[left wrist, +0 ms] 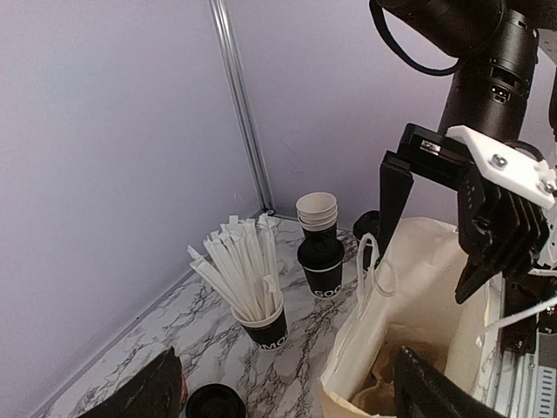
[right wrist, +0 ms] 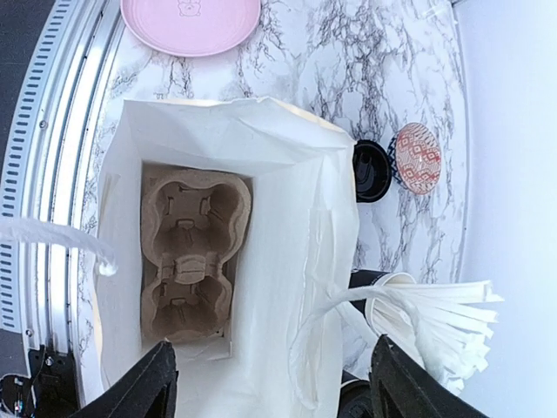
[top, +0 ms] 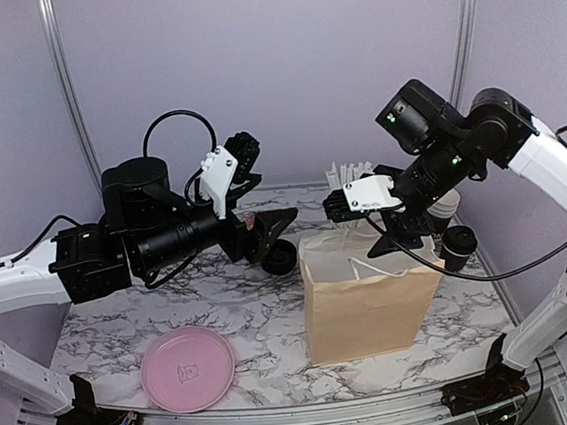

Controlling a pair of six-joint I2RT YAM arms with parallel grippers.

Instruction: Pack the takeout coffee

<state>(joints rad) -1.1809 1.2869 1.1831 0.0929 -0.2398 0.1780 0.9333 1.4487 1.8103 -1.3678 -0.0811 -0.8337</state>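
Brown paper bag (top: 367,300) stands open on white marble-pattern tabletop (top: 258,310), lilac walls around; brown pulp two-hole carrier (right wrist: 191,252) on its floor, wells empty. Right gripper (right wrist: 271,381) spread, empty, above bag mouth; left gripper (left wrist: 291,387) spread, left of bag. Small black lidded paper cup (top: 458,246) upright just right of bag, right arm nearer; judged not yet packed.

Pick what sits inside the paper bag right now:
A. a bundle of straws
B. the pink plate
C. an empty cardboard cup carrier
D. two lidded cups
C: the right wrist view looks straight down into the bag and shows the cup carrier on the bottom, both holes empty.
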